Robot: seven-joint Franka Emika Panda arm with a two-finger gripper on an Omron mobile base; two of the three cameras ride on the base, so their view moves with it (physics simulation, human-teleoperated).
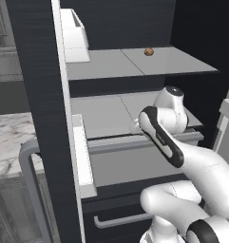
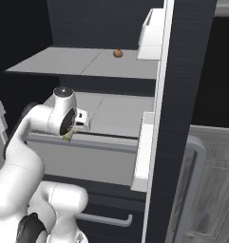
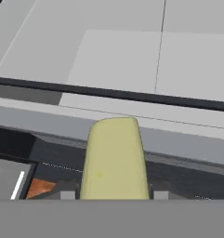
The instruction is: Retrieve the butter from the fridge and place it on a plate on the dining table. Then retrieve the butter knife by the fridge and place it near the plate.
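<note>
Hand view: the butter (image 3: 114,160) sits pinched in the gripper (image 3: 114,195), held just over the front edge of a grey shelf (image 3: 132,60) inside the open fridge (image 1: 37,95).

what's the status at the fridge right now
Gripper shut on the butter, at the front edge of the lower fridge shelf. Small brown item on upper shelf, apart. Fridge door open; path back looks free.

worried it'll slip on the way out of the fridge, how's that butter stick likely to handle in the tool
The butter looks like a smooth, rounded-end stick, so probably slippery. It is small beside the tool, so likely light. Its flat sides suggest it would sit still if set down on the grey shelf.
</note>
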